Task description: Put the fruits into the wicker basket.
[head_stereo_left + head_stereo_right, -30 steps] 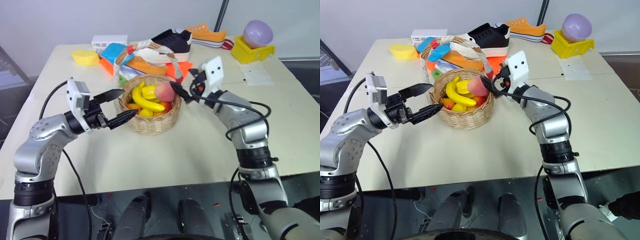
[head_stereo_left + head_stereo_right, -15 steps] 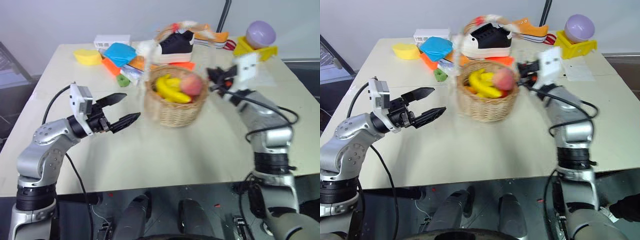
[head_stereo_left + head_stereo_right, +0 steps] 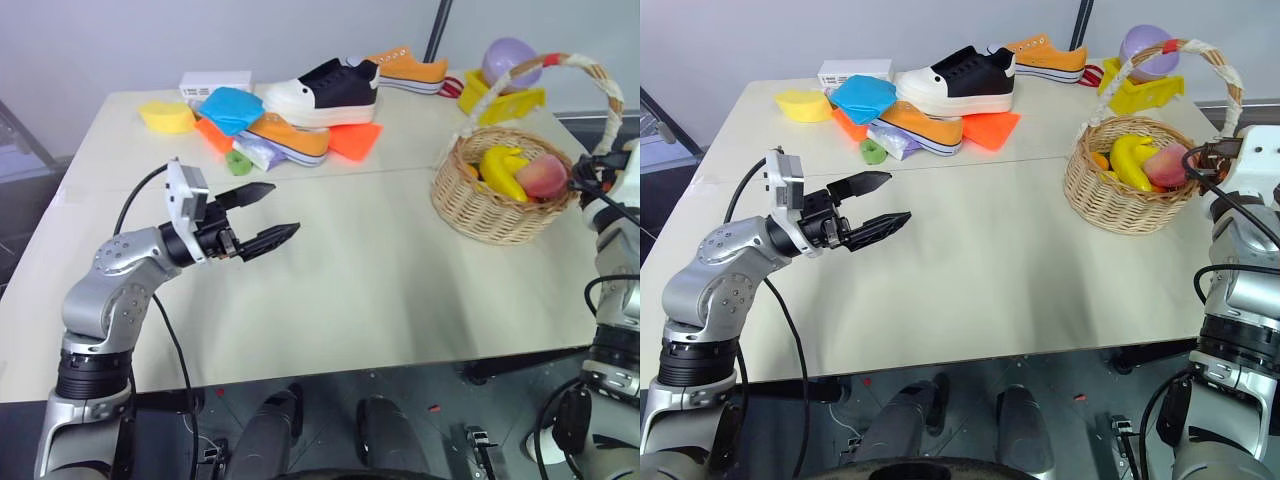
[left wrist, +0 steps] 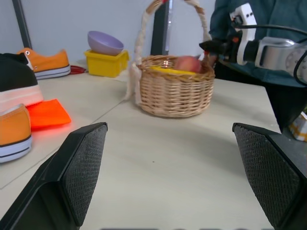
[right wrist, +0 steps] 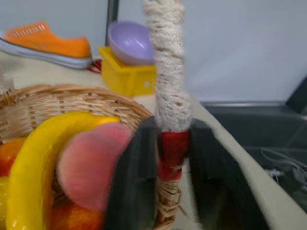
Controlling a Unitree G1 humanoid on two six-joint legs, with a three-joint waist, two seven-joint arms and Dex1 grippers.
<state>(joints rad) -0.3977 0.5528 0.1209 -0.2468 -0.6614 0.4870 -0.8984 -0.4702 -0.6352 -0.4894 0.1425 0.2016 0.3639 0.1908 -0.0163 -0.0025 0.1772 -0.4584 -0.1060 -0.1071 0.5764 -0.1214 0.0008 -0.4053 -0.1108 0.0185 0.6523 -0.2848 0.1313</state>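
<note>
1. At the table's right edge, the wicker basket point(image 3: 1132, 190) holds the fruits — banana point(image 3: 1130, 160) and peach point(image 3: 1167, 165).
2. The right gripper point(image 5: 164, 158) is clamped on the handle's base, presumably to drag it.
3. The left gripper point(image 3: 878, 203) hovers mid-table, fingers apart — empty.

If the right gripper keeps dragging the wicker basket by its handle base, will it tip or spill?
Probably not tip: the wicker basket is wide and bowl-shaped, sitting flat on the table. The right gripper clamps low on the handle, so leverage looks small. The peach and banana sit near the rim; a jerk might roll them out.
</note>
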